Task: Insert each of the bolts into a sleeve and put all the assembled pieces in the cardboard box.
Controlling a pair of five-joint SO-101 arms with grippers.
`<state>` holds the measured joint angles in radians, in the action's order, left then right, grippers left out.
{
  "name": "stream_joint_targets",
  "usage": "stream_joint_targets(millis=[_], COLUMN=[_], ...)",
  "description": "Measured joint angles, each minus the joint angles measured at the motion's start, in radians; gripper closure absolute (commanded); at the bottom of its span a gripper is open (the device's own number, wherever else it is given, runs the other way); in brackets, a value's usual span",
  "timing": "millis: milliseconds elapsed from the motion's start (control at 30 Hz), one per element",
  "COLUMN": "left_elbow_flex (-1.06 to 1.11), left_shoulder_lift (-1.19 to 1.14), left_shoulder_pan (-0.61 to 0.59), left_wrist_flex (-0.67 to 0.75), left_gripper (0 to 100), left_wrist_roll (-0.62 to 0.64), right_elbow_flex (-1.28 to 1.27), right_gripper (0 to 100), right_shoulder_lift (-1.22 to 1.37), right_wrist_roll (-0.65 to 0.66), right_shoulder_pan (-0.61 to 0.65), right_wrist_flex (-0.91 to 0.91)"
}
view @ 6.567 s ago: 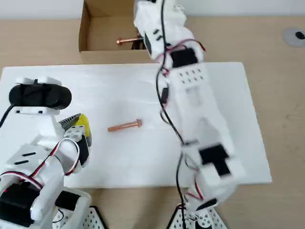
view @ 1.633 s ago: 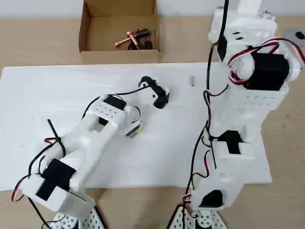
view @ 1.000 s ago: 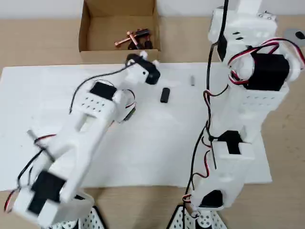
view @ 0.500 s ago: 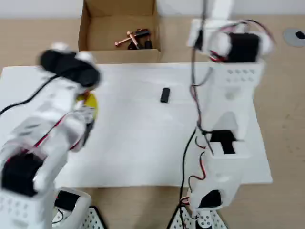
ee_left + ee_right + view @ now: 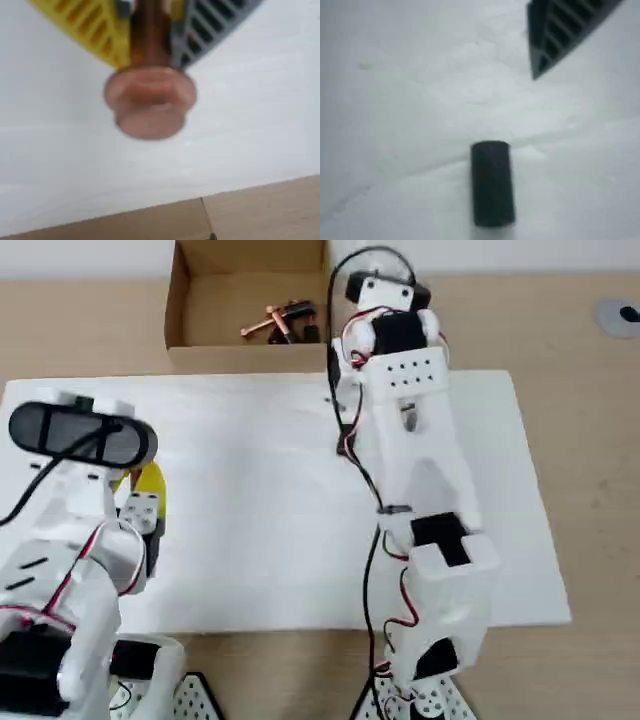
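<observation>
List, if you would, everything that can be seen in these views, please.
bolt: one, copper, held in the left gripper above the mat
sleeve: one, black, lying on the mat below the right arm's wrist
assembled pieces: two as far as I can tell, copper and black, inside the cardboard box
cardboard box: one, brown, on the table beyond the mat
mat: one, white, on the table
table: one, wood-coloured
disc: one, grey, far right of the table
left gripper: yellow and grey, shut on the bolt
right arm: white, stretched over the mat
</observation>
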<state>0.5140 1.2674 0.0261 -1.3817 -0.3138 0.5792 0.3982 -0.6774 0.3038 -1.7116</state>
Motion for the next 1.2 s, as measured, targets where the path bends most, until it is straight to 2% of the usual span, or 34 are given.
stream_joint_targets(millis=[467, 700, 967, 1067, 1200], left_elbow_flex=[0.055, 0.072, 0.124, 0.126, 0.135], left_shoulder_lift=[0.101, 0.109, 0.103, 0.107, 0.176], left_shoulder_pan=[0.0, 0.003, 0.003, 0.003, 0.003], left_wrist_flex=[0.0, 0.0, 0.0, 0.0, 0.0], left_gripper=[99, 99, 99, 99, 99], left_wrist_roll=[0.009, 0.009, 0.009, 0.009, 0.009], right_elbow_flex=[-0.331, -0.356, -0.356, -0.356, -0.356], right_gripper=[63.4, 63.4, 63.7, 68.1, 79.3], right_shoulder_lift=[0.0, 0.002, 0.095, 0.109, 0.124], right_wrist_roll=[0.037, 0.043, 0.043, 0.043, 0.046], right_shoulder_pan=[0.0, 0.005, 0.072, 0.072, 0.072], right_wrist_flex=[0.212, 0.253, 0.339, 0.396, 0.462])
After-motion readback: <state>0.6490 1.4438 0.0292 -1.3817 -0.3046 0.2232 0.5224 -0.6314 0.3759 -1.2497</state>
